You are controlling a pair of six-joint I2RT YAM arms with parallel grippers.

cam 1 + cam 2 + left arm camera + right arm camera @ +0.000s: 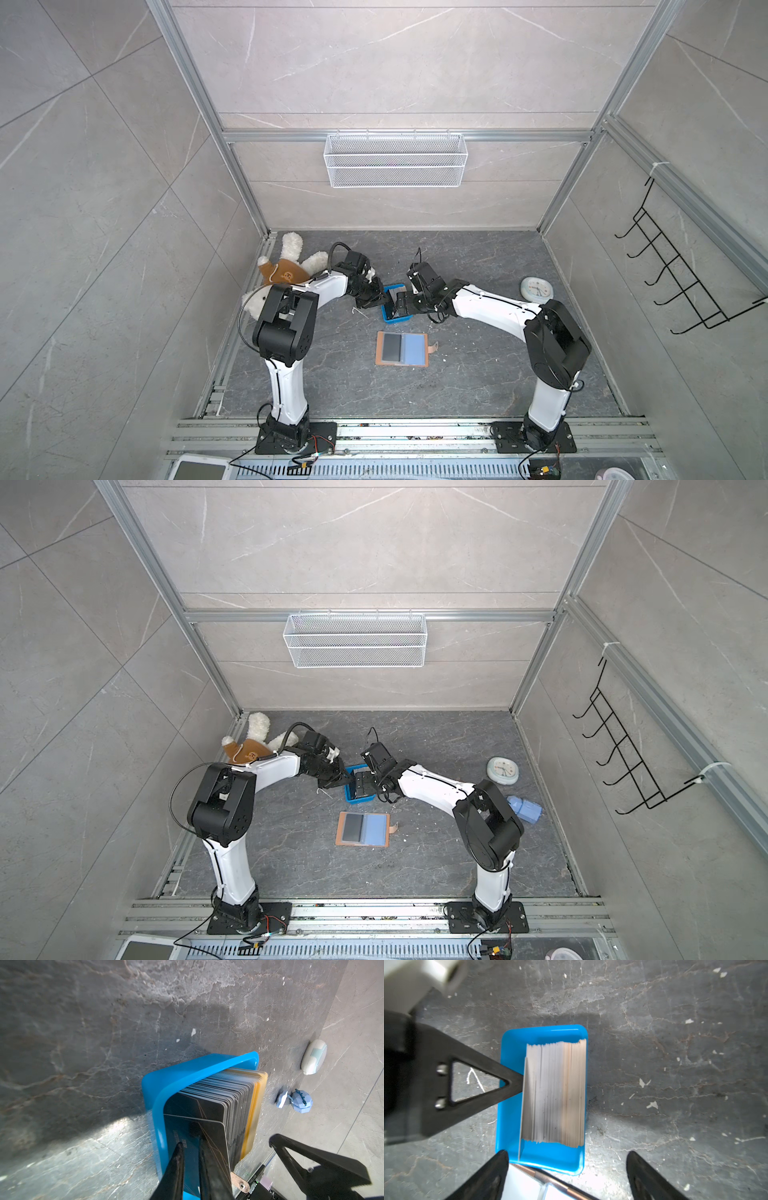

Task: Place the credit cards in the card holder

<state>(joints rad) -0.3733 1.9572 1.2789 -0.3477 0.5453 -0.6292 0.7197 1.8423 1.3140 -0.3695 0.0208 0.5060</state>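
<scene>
The credit cards (554, 1093) are stood on their long edges as a packed stack in a blue tray (512, 1047), pressed against the tray's long wall on the right tool's side. Their long axis is laid along the tray's, running away from the robot's bases in both top views, with the faces turned toward the left tool. The frontmost card (193, 1126) is seen parted from the stack. The left tool (190, 1142) is set at this card with its fingers a narrow gap apart, wider than the card. The right tool (566, 1167) is held over the tray's near end, spread wide and empty. The card holder (415, 349) is laid open and flat on the worktop (478, 374), just nearer the bases than the tray. Its long axis is set crosswise and its strap (433, 345) is pointed right. A dark card (392, 347) is shown in its left half.
</scene>
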